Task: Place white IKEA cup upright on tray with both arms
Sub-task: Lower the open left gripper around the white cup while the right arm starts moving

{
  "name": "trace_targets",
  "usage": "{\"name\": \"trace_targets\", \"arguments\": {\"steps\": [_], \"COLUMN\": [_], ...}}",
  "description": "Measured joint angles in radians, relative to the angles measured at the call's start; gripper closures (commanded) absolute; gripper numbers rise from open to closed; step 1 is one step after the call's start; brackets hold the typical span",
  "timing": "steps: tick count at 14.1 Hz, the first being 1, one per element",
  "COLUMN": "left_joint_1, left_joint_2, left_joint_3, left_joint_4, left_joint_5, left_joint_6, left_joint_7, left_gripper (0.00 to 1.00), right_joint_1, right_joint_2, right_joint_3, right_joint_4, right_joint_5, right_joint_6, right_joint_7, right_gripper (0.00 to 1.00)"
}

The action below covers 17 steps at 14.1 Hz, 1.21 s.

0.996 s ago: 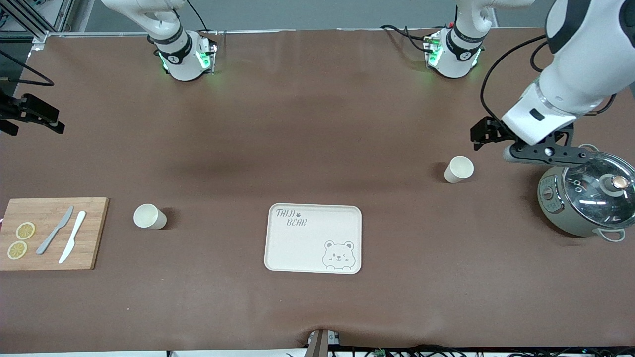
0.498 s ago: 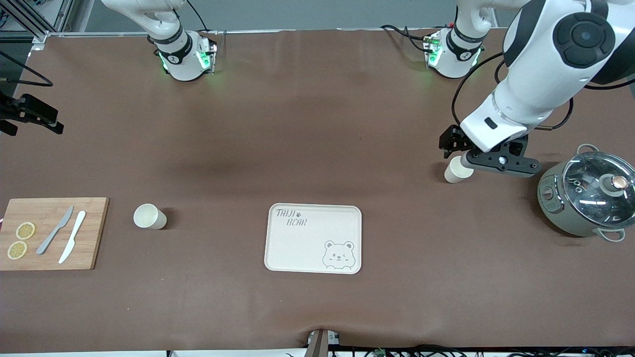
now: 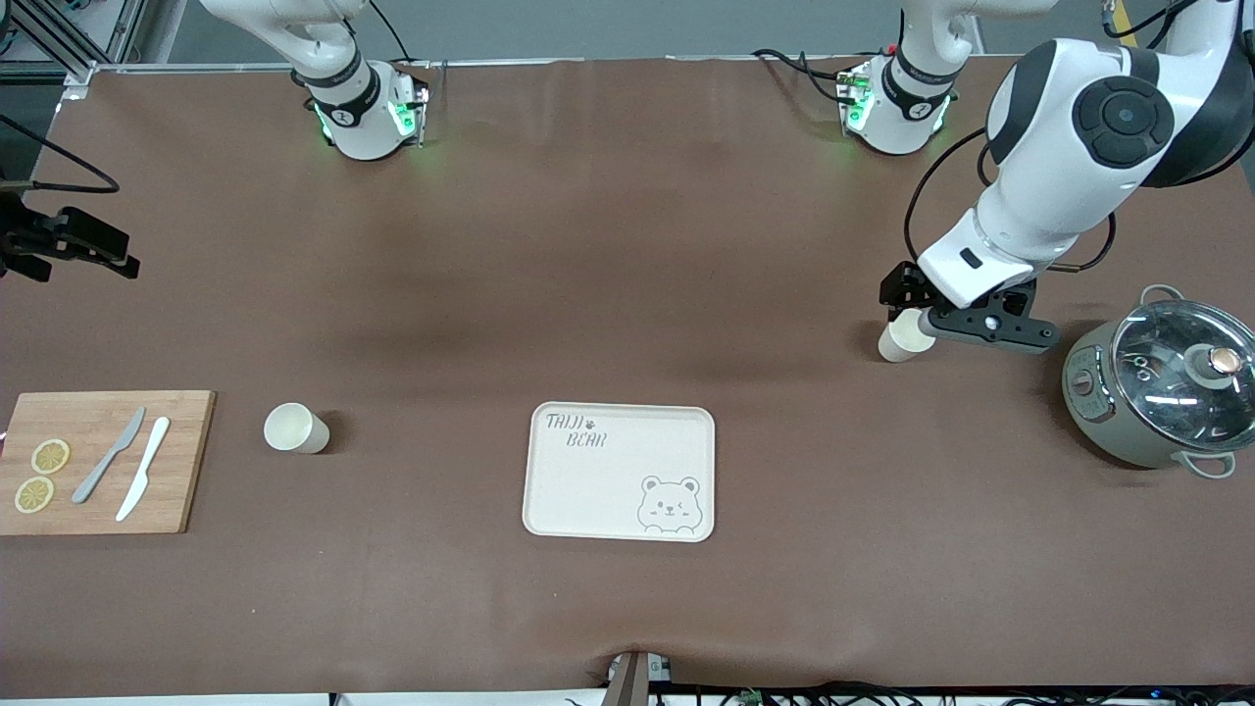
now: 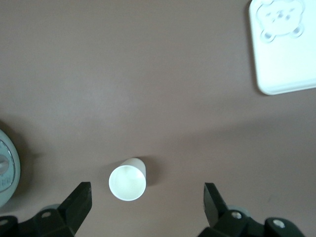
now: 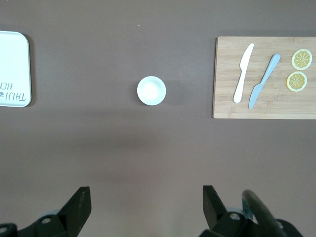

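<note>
At right of the frame, the left gripper hangs open over a cup; it should centre, then descend. The right gripper, also open, waits.

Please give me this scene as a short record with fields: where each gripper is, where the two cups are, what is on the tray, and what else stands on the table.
left gripper: open, over the cup beside the pot
right gripper: open, high near the right arm's end, waiting
cup beside the pot: upright on the table, not gripped
second cup: upright, between cutting board and tray
tray: nothing on it
cutting board: holds two knives and two lemon slices
pot: glass lid on
</note>
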Motion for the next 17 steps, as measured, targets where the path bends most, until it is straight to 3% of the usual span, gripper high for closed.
{"name": "trace_targets", "arguments": {"steps": [5,9,17], "left_joint_1": [0.054,0.082,0.138], "left_joint_2": [-0.066,-0.072,-0.009], "left_joint_3": [0.0,0.0,0.0], "left_joint_4": [-0.259,-0.41,-0.568], "left_joint_5": [0.0,0.0,0.0], "left_joint_6": [0.239,0.429,0.702], "left_joint_7": [0.075,0.099,0.143], "left_gripper": [0.0,0.0,0.0], "right_joint_1": [-0.002,-0.009,-0.021], "right_joint_2": [0.053,0.08,0.112], "right_joint_3": [-0.001,-0.004,-0.005], "right_joint_4": [0.0,0.0,0.0], "right_joint_5": [-0.001,-0.001,-0.002], "right_joint_6": [0.001,0.0,-0.001], "right_joint_7": [0.0,0.001,0.002], "right_gripper": [0.0,0.0,0.0]}}
